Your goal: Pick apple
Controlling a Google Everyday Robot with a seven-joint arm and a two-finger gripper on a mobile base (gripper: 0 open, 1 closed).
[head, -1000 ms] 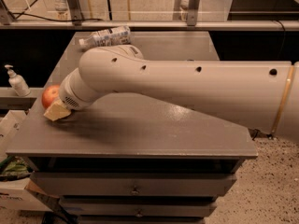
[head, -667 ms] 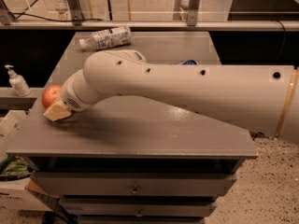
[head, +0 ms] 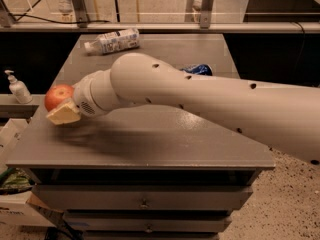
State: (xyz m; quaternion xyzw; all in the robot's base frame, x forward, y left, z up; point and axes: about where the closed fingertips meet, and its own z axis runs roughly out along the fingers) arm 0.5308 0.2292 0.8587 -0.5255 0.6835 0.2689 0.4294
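Our gripper (head: 61, 110), at the bench's (head: 150, 144) left edge, has risen slightly with the apple (head: 56, 94) pinched in its jaws; we judge the pick nearly done.

At left edge of table (head: 150, 149), gripper (head: 61, 110) against apple (head: 56, 94), bottle (head: 112, 40) lying at back, can (head: 196, 70) behind arm (head: 200, 96)
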